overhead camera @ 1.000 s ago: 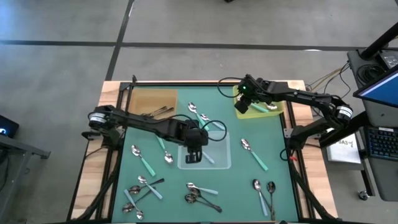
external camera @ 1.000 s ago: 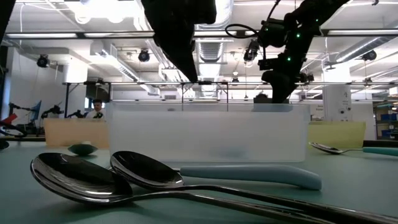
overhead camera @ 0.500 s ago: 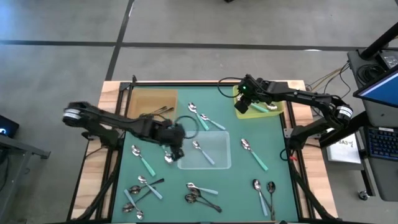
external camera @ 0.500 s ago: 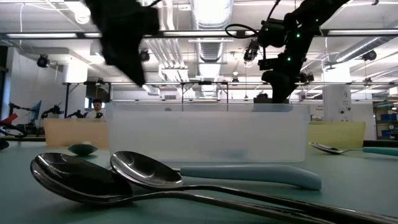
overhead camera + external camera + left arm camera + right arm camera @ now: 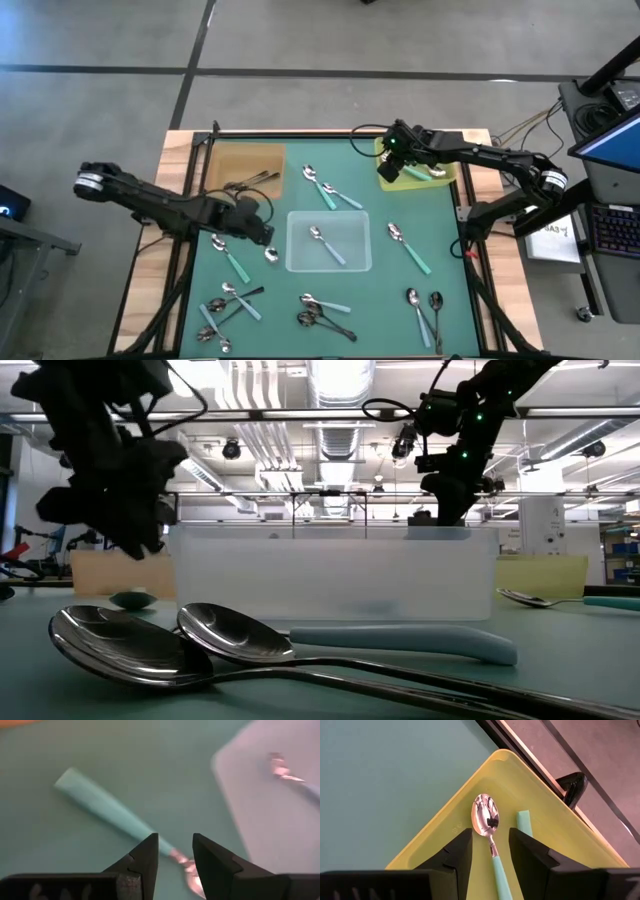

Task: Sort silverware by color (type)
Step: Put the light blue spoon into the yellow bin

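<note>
Spoons lie scattered on the green mat [image 5: 400,205]. My left gripper [image 5: 260,231] [image 5: 175,841] is open, just left of the clear tray [image 5: 352,262], above a teal-handled spoon [image 5: 107,809] whose bowl [image 5: 271,255] lies on the mat. A pale-blue-handled spoon [image 5: 326,243] lies in the clear tray. Dark spoons [image 5: 250,183] lie in the brown tray [image 5: 235,158]. My right gripper [image 5: 390,168] [image 5: 490,837] is open over the yellow-green tray [image 5: 445,837]. Its fingers stand on either side of the handle of a teal spoon [image 5: 486,817] lying in that tray.
More spoons lie near the far middle [image 5: 322,186], right of the clear tray [image 5: 408,246], at the near right [image 5: 425,308], the near middle [image 5: 320,312] and the near left [image 5: 225,300]. A second teal handle [image 5: 524,818] lies in the yellow-green tray. A wooden rim [image 5: 175,150] borders the mat.
My left gripper has swung from over the clear tray toward the table's left and come lower, ending over a teal spoon beside the tray. The pale-blue-handled spoon stays in the clear tray, now uncovered.
</note>
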Controlling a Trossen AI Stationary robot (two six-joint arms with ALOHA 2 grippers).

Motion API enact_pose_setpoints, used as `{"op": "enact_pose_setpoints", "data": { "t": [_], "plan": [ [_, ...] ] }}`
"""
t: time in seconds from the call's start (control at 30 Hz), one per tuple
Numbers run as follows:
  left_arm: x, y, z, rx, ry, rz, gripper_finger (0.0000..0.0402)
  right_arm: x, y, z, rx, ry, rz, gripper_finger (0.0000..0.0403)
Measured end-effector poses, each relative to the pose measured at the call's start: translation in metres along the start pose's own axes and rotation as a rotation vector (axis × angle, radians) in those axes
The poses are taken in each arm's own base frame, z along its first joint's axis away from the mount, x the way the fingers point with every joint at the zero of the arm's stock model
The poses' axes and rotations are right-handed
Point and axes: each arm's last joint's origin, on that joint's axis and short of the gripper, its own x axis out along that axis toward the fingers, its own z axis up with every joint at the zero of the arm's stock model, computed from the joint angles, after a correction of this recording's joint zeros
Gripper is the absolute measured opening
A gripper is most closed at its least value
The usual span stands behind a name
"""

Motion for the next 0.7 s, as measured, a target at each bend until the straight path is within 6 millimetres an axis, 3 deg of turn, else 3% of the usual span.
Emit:
{"op": "enact_pose_setpoints", "data": {
  "t": [0.43, 0.7],
  "plan": [
    [0.025, -0.004, -0.007, -0.278, 0.004, 0.147, 0.0106, 0.000, 0.000, 0.000, 0.000, -0.001, 0.000, 0.0121],
    [0.047, -0.014, -0.011, -0.336, -0.005, 0.254, 0.0106, 0.000, 0.000, 0.000, 0.000, -0.001, 0.000, 0.0121]
  ]
}}
